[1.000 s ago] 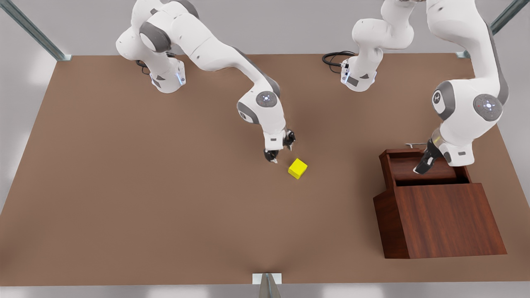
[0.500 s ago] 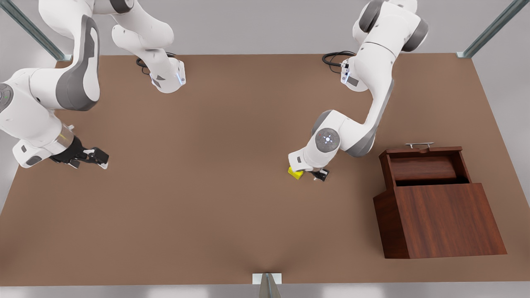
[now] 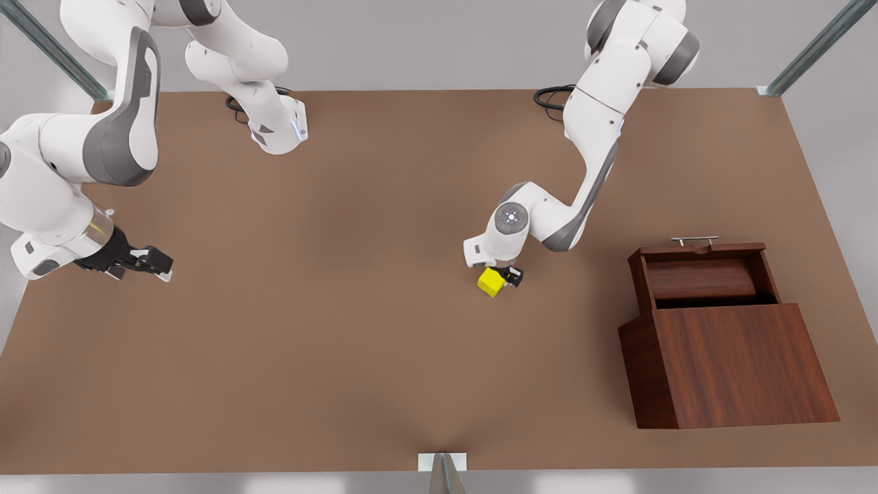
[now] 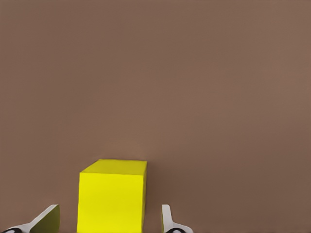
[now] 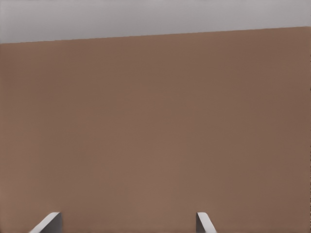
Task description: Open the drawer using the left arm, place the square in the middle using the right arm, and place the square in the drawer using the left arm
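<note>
The square (image 3: 491, 282) is a small yellow cube resting on the brown tabletop near its middle. In the left wrist view the square (image 4: 112, 199) sits between two pale fingertips (image 4: 167, 221), with a gap on each side. My left gripper (image 3: 504, 277) is down at the square, open and straddling it. The drawer (image 3: 706, 278) at the front view's right stands pulled open, its silver handle (image 3: 695, 239) toward the back. My right gripper (image 3: 159, 266) hovers open at the front view's far left, and its fingertips (image 5: 203, 221) have nothing between them.
The flat-topped wooden cabinet (image 3: 734, 363) fills the front view's right near corner. Both arm bases (image 3: 278, 127) (image 3: 590, 123) stand along the back edge with black cables beside them. A metal bracket (image 3: 442, 463) sits at the front edge.
The right arm left the square and swung to the front view's far left. The left arm came from the drawer to the square and now has its fingers around it.
</note>
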